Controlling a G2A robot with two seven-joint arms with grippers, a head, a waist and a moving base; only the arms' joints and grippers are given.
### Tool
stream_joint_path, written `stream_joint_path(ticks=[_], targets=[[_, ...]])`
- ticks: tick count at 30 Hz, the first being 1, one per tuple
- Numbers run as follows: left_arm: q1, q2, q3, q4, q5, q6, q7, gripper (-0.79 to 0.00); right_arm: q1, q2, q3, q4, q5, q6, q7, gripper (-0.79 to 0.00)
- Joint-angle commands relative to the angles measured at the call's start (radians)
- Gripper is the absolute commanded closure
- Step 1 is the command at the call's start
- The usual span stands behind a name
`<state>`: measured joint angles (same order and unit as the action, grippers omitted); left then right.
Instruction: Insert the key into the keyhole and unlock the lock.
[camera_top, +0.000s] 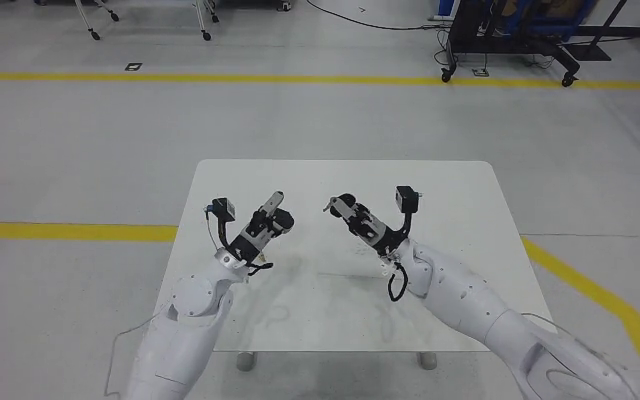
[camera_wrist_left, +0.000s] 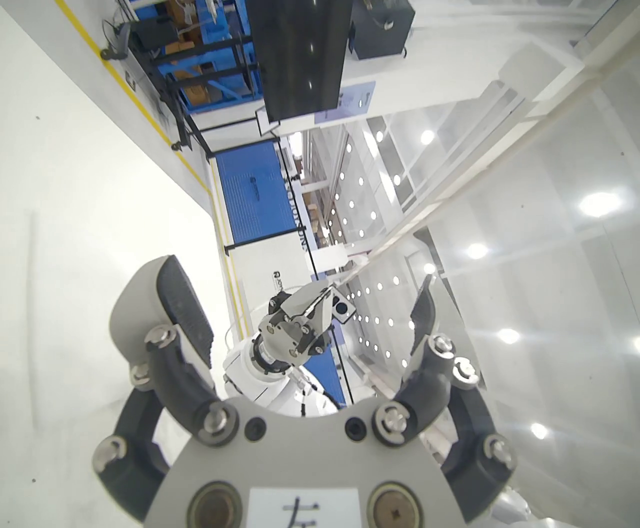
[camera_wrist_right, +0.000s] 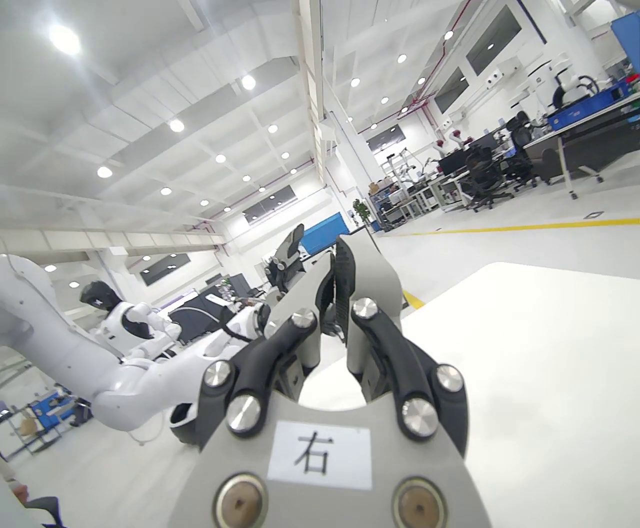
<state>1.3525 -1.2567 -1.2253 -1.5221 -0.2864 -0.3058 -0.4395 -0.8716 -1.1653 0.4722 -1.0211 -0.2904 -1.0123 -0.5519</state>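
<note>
Top view, left fingers spread wide above white table, right fingers clenched together, facing them.

There is one white surface. There are two hands on the robot: one left hand and one right hand.

Both arms are clad in smooth white shells. On the left gripper, a grey metal base plate carries black linkage bars joined by silver screws. The grey fingers are faced with black ribbed pads. Behind the pincer sit a white label bearing one black character and two brass-coloured inserts. The right gripper is built identically. Behind each wrist, a black cable loops beside a black camera block.
</note>
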Motion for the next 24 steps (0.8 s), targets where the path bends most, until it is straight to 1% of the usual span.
stream_joint_path(ticks=[1, 4, 5, 6, 7, 11, 13, 14, 15, 16, 17, 18, 22, 23, 24], targets=[[-0.017, -0.007, 0.034, 0.011, -0.022, -0.029, -0.014, -0.785, 0.001, 0.002, -0.011, -0.021, 0.079, 0.0, 0.054, 0.0], [-0.041, -0.012, 0.05, 0.028, -0.037, -0.051, -0.033, -0.785, 0.003, 0.005, -0.014, -0.03, 0.155, 0.0, 0.12, 0.0], [-0.048, -0.013, 0.053, 0.033, -0.033, -0.063, -0.039, -0.763, 0.003, 0.006, -0.012, -0.03, 0.178, 0.0, 0.141, 0.0], [-0.055, -0.013, 0.055, 0.037, -0.018, -0.072, -0.041, -0.699, 0.002, 0.006, -0.01, -0.028, 0.2, 0.0, 0.162, 0.0], [-0.062, -0.013, 0.057, 0.038, 0.005, -0.082, -0.038, -0.671, 0.001, 0.007, -0.007, -0.024, 0.219, 0.0, 0.186, 0.0], [-0.077, -0.013, 0.074, 0.027, 0.15, -0.123, -0.005, -0.714, -0.003, 0.007, 0.004, -0.002, 0.296, 0.0, 0.292, 0.0], [-0.08, -0.012, 0.083, 0.022, 0.288, -0.148, 0.029, -0.727, -0.006, 0.005, 0.009, 0.0, 0.33, 0.0, 0.348, 0.0], [-0.076, -0.012, 0.09, 0.02, 0.338, -0.158, 0.049, -0.717, -0.009, 0.003, 0.014, 0.001, 0.35, 0.0, 0.373, 0.0], [-0.071, -0.013, 0.096, 0.019, 0.364, -0.163, 0.069, -0.696, -0.011, 0.002, 0.018, 0.002, 0.368, 0.0, 0.4, 0.0], [-0.065, -0.015, 0.101, 0.018, 0.368, -0.165, 0.087, -0.656, -0.012, 0.0, 0.023, 0.003, 0.386, 0.0, 0.426, 0.0], [-0.063, -0.016, 0.105, 0.017, 0.373, -0.166, 0.095, -0.653, -0.014, -0.002, 0.029, 0.004, 0.402, 0.0, 0.45, 0.0], [-0.061, -0.016, 0.106, 0.018, 0.379, -0.165, 0.104, -0.594, -0.016, -0.004, 0.036, 0.003, 0.42, 0.0, 0.471, 0.0], [-0.054, -0.017, 0.11, 0.02, 0.398, -0.165, 0.118, -0.554, -0.027, -0.013, 0.072, 0.008, 0.472, 0.0, 0.549, 0.0], [-0.054, -0.017, 0.11, 0.021, 0.396, -0.164, 0.121, -0.48, -0.029, -0.015, 0.08, 0.009, 0.482, 0.0, 0.571, 0.0], [-0.055, -0.017, 0.109, 0.022, 0.396, -0.163, 0.121, -0.44, -0.032, -0.017, 0.089, 0.011, 0.494, 0.0, 0.592, 0.0]])
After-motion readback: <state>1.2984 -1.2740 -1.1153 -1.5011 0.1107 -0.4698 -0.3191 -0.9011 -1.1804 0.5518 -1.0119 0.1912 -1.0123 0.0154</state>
